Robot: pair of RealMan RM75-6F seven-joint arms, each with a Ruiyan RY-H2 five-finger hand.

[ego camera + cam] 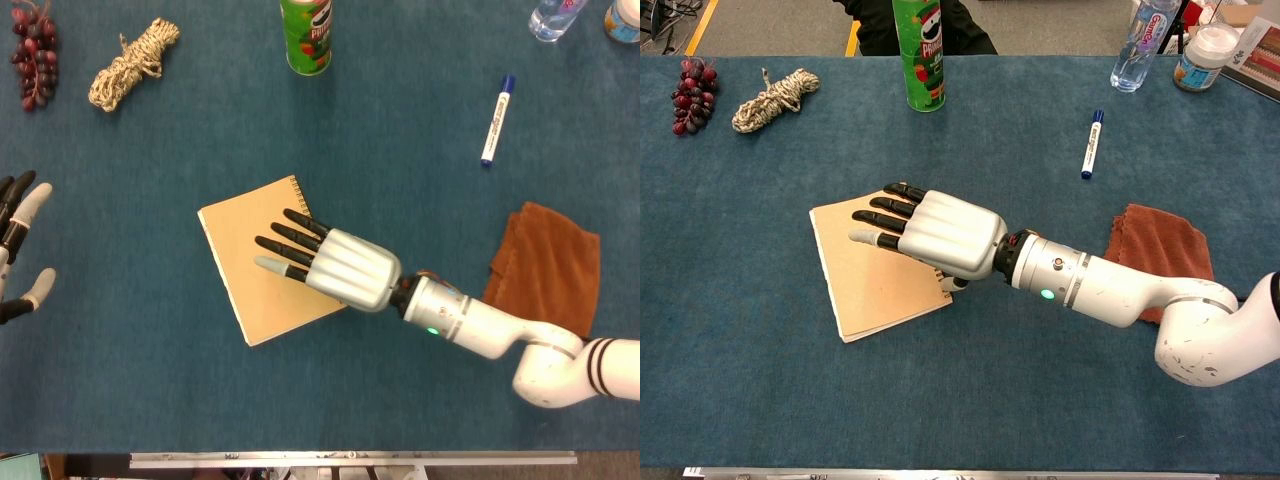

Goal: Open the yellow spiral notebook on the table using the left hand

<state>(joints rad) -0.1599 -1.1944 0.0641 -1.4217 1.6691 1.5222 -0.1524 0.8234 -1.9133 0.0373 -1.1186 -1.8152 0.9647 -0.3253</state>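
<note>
Notebook: the yellow spiral notebook (875, 275), flat and closed, matte tan cover, lies mid-bench, tilted.
Right hand: the right hand (940, 232), glossy silver shell, lies palm-down on the cover, dark fingers (880, 215) stretched flat and slightly apart, gripping nothing.
Left hand: the left hand (18, 245) at the bench's left edge, fingers spread, empty.
Bench: the bench (760, 400) has a napped blue cloth surface.

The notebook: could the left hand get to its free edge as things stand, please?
Probably yes: bare table lies between the left hand and the notebook, though the right hand rests flat on the cover.
</note>
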